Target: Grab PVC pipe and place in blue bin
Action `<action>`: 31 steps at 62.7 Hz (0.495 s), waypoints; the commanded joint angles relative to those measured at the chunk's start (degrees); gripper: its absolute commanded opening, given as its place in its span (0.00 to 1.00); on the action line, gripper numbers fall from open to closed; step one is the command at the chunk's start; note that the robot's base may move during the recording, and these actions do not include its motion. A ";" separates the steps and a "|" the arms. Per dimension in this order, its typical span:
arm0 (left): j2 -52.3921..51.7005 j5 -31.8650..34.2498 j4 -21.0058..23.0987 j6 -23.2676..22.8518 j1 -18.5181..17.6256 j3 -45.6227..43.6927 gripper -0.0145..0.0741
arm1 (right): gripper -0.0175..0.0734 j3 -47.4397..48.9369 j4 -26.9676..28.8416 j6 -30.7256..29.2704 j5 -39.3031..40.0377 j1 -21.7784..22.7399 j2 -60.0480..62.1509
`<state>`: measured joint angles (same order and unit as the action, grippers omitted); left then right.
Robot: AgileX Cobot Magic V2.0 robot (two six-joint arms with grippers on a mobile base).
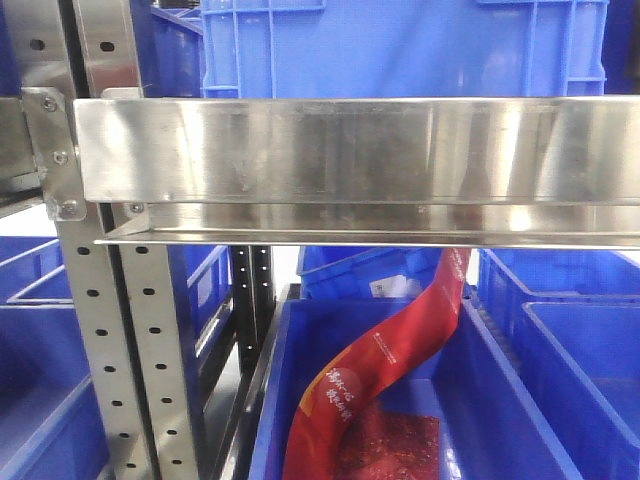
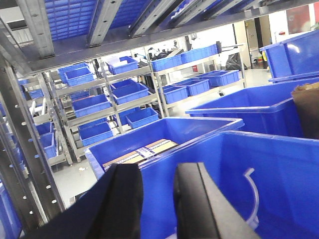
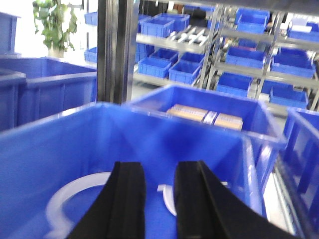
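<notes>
Saw left claw (image 2: 158, 199) and right claw (image 3: 159, 199) parted, gripping nothing, above open blue plastic bin (image 3: 60, 144). Spotted white curved PVC pipe pieces (image 3: 70, 191) lying inside, ungripped.

White, curved PVC pipe pieces (image 3: 70, 188) are seen curving upward inside the deep, open-topped blue bin (image 3: 60, 144).

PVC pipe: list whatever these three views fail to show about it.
Front view: the steel shelf beam blocks the middle; no pipe visible.
Left wrist: a thin white curved piece, too small to call pipe.
Right wrist: the end effector covers part of the blurred white rings in the blue bin.
</notes>
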<state>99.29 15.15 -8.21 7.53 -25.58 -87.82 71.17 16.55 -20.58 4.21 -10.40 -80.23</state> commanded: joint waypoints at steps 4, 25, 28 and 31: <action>-0.73 1.27 -0.06 -0.07 -0.62 -0.48 0.31 | 0.29 0.38 -0.29 -0.52 -1.45 -0.09 3.15; -5.89 -4.00 -0.06 -0.07 -3.18 -0.48 0.05 | 0.01 0.15 -1.61 -0.52 -7.47 -0.09 10.39; -6.99 -6.76 -0.06 -0.07 -3.26 -0.48 0.04 | 0.01 0.15 -1.61 -0.52 -8.58 -0.09 11.66; -7.94 -8.61 -0.06 -0.07 -3.41 -0.48 0.04 | 0.01 0.06 -1.61 -0.52 -9.10 -0.09 12.76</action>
<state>93.57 9.42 -8.28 7.53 -28.42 -87.82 71.17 15.47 -20.58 -4.24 -10.40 -69.60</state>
